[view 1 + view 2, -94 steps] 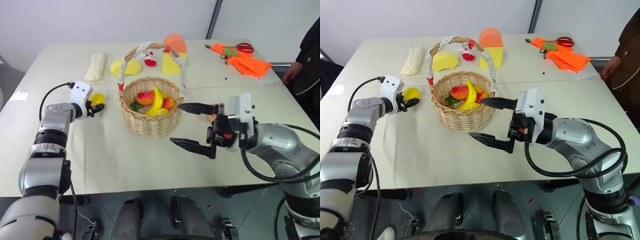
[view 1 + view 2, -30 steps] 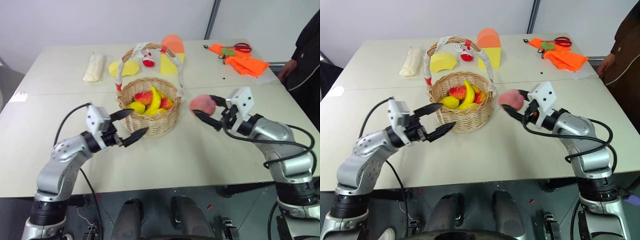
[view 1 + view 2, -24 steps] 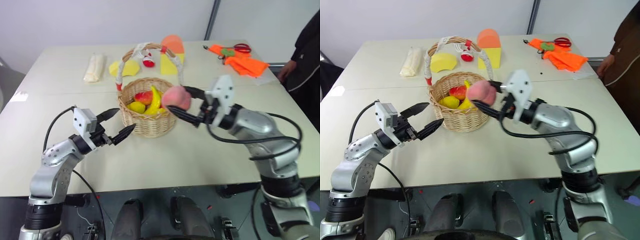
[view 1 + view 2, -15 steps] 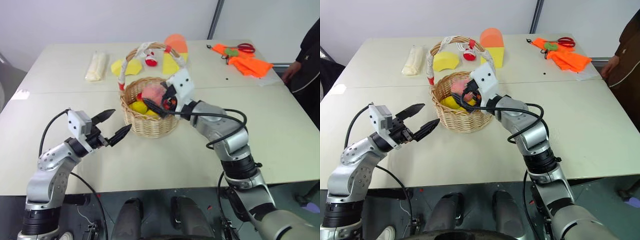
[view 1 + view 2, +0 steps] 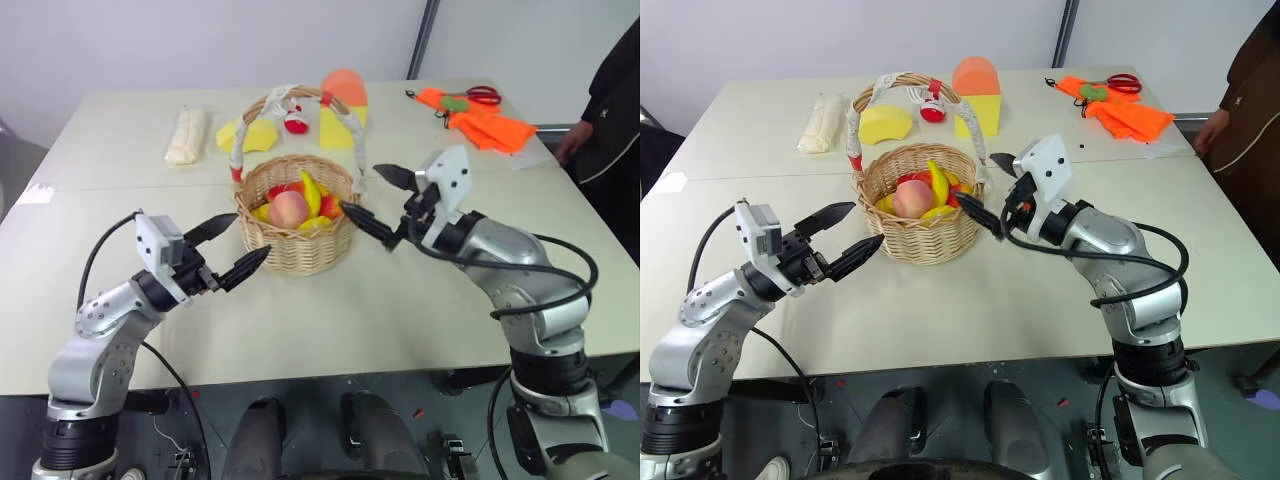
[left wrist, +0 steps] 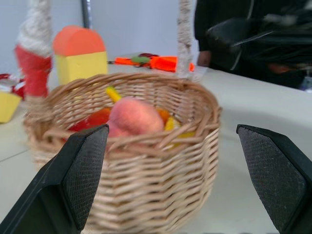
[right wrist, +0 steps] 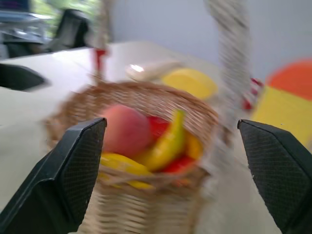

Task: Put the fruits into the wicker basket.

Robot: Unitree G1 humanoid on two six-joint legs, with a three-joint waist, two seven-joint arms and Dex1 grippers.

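Grippers first, nearest the robot: left gripper [image 5: 232, 250] hangs low over the pale table [image 5: 300, 320] just short of the basket's near-left wall, black fingers spread wide, nothing btwn them; right gripper [image 5: 372, 196] sits at the basket's right rim, fingers also fully apart & empty. Round tan woven wicker basket [image 5: 296, 250] w/ white-wrapped arched handle holds the pink-orange peach [image 5: 288, 209] on top of the pile, small glossy yellow lemon [image 5: 886, 203] at its left edge, plus a banana & red fruit. Both fruits look to be in, so the step in hand is prob. grasping the basket by its handle: close the right gripper on the handle's right leg w/o nudging the rim. Farther back: yellow foam shapes [image 5: 258, 134], small red-white toy [image 5: 297, 122], cream cloth roll [image 5: 188, 135], orange cloth w/ scissors [image 5: 480, 112]; a person stands at the far right edge. None of it blocks the grasp.
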